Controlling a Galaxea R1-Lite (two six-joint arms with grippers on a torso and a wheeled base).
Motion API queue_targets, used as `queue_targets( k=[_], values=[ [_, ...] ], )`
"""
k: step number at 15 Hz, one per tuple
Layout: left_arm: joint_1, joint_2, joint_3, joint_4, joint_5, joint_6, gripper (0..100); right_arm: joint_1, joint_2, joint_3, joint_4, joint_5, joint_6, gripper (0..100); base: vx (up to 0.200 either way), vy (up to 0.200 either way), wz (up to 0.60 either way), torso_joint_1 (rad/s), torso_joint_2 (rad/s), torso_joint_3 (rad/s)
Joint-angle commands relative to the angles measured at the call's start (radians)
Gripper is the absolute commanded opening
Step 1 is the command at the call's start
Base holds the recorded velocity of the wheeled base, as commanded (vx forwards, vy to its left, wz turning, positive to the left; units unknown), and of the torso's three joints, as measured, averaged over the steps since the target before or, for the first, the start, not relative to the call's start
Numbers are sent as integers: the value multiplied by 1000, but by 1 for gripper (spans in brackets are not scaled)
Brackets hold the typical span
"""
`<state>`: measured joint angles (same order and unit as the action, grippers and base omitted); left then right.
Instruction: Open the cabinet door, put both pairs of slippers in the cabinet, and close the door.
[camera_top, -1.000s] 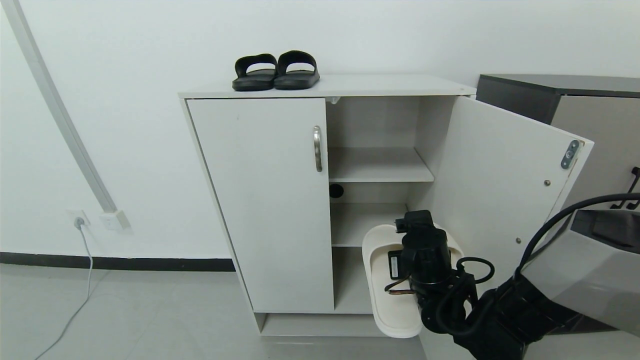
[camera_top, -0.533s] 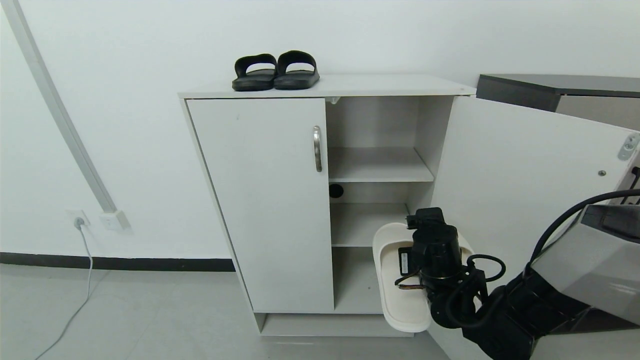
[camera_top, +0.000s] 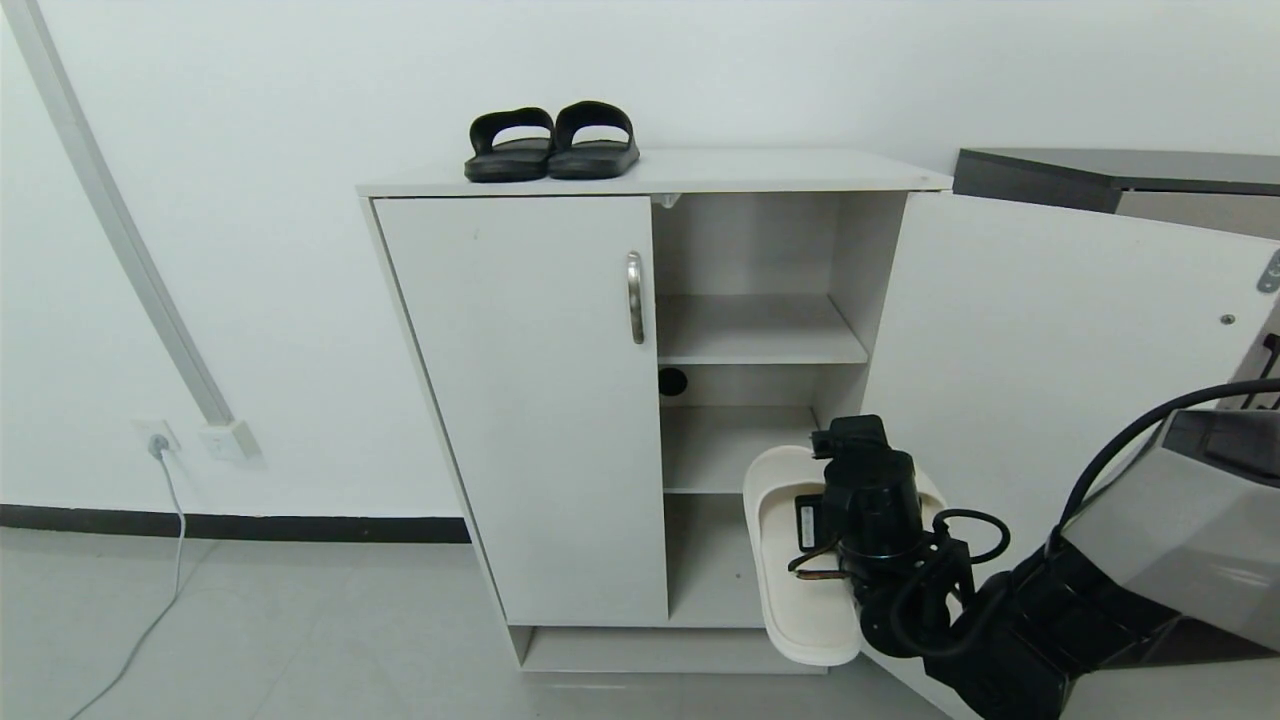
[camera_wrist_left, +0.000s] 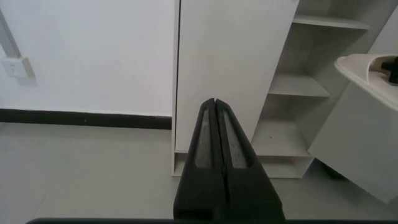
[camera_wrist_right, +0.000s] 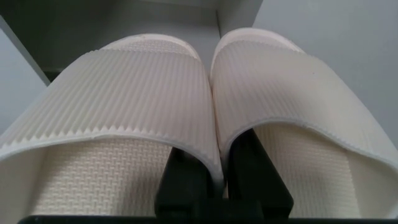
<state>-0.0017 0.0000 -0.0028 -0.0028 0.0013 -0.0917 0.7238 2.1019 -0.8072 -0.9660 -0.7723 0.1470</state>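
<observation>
Cream slippers (camera_top: 800, 590) hang just outside the cabinet (camera_top: 780, 168), at its open right side, level with the lower shelves. The right gripper (camera_wrist_right: 221, 180) is clamped on both straps. Right door (camera_top: 1040, 340) is wide open, so opening is done. Black slippers (camera_top: 552, 143) sit on the cabinet top, not stowed. Left gripper (camera_wrist_left: 216, 134) is pinched together, empty. Door closing is left.

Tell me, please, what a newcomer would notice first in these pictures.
The right gripper holds a pair of white slippers by their straps, in front of the lower shelves of the white cabinet, whose right door stands wide open. A pair of black slippers sits on the cabinet's top, above the shut left door.
</observation>
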Motion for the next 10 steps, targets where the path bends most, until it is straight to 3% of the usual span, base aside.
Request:
queue_targets(
  k=[1,5,10],
  values=[
    [0,2,0,0,0,0,0,25,10,-9,-17,21,0,0,0,0,0,0,0,0],
    [0,2,1,0,0,1,0,54,90,-63,-48,108,2,0,0,0,0,0,0,0],
    [0,2,0,0,0,1,0,22,270,-234,-71,110,16,0,0,0,0,0,0,0]
  ],
)
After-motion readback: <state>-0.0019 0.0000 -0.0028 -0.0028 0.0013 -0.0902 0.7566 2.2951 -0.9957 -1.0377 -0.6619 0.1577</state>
